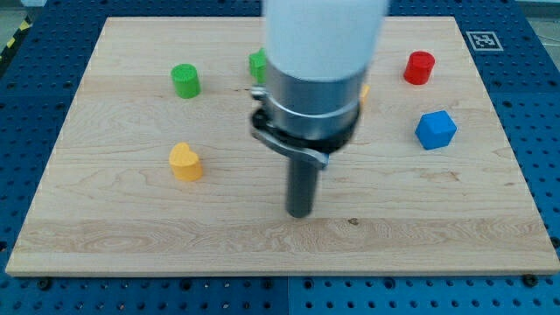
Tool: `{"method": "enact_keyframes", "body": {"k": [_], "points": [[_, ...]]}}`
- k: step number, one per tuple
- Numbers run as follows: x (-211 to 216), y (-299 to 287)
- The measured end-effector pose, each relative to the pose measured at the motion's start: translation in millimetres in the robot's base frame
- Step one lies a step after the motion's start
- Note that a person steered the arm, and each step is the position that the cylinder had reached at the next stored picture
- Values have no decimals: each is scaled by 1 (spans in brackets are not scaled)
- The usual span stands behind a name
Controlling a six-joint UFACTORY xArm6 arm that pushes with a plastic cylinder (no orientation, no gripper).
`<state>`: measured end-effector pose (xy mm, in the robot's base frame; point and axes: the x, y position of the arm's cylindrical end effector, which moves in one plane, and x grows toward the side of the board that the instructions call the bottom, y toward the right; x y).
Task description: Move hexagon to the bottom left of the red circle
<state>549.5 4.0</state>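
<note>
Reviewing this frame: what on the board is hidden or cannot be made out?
- Second green block, camera view: mostly behind the arm's body, shape unclear.
- Yellow-orange sliver, camera view: nearly all hidden by the arm; shape unreadable.
- Arm's upper part: cut off by the view's top.

My tip, blue hexagon and red circle show fully.

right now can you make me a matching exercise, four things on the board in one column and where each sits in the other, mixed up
Things:
1. red circle
2. blue hexagon
3. yellow block
4. my tip

Places:
A. the view's left, below the green cylinder
B. near the view's top right corner of the board
C. middle of the board, lower half, touching no block
D. the view's right, below the red one

Pairs: 1-B, 2-D, 3-A, 4-C
</note>
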Motion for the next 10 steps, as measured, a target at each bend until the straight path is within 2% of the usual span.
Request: {"method": "enact_keyframes", "body": {"k": [1,2,3,4,5,6,7,9,10], "points": [[-38,15],[-86,74],[-74,59],[-73,17],[-128,25],[-158,71],[-157,139],[-143,149],[-143,207]]}}
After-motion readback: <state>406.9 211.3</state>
